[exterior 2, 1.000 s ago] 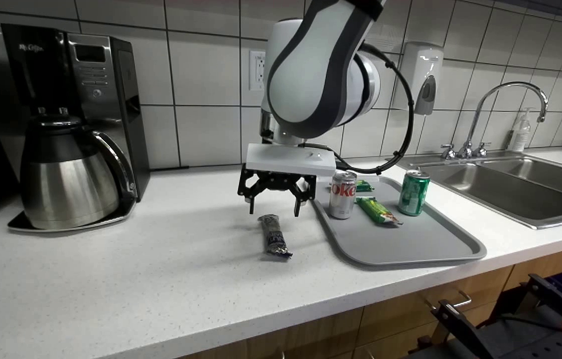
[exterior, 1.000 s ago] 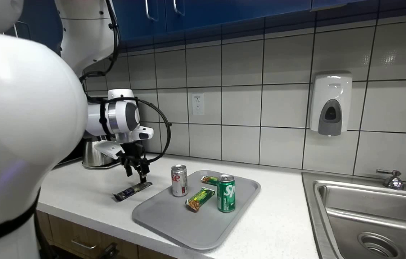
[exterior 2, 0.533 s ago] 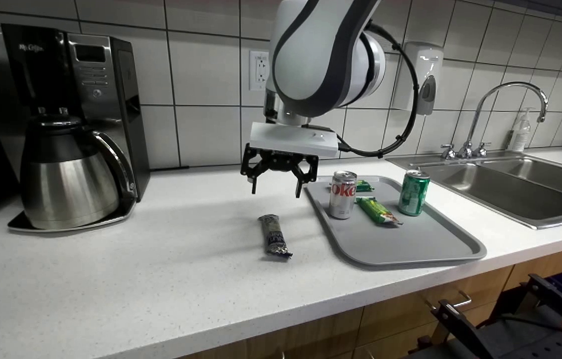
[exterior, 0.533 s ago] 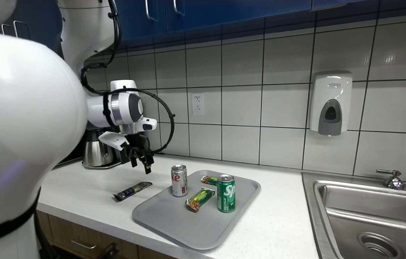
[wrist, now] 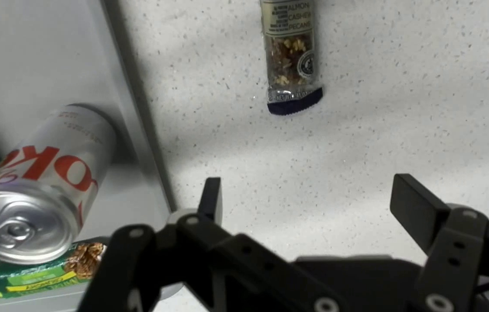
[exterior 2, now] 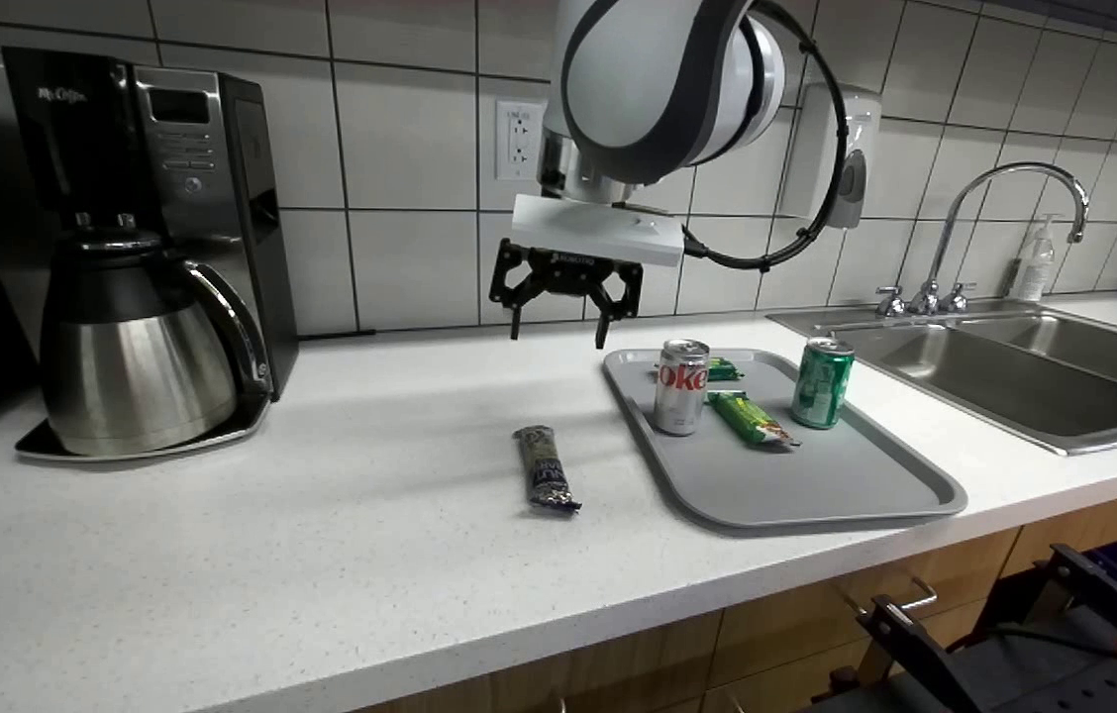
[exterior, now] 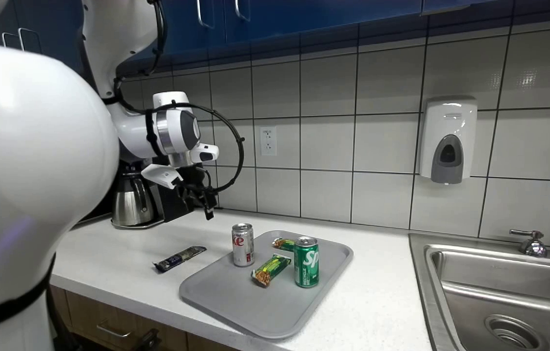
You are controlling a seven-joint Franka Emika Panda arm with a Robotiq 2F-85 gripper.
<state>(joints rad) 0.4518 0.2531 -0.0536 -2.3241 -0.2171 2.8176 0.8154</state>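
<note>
Nut bar: reads "CASHEW", "PECANS"; on the counter beside the tray
On tray: silver "oke" can, green "Sp" can, two green-wrapped bars
Gripper: spread wide, grasping nothing

In both exterior views, the nut bar lies left of the tray.

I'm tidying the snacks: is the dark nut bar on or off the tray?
Off: in both exterior views the nut bar lies on the counter, apart from the tray.
</note>
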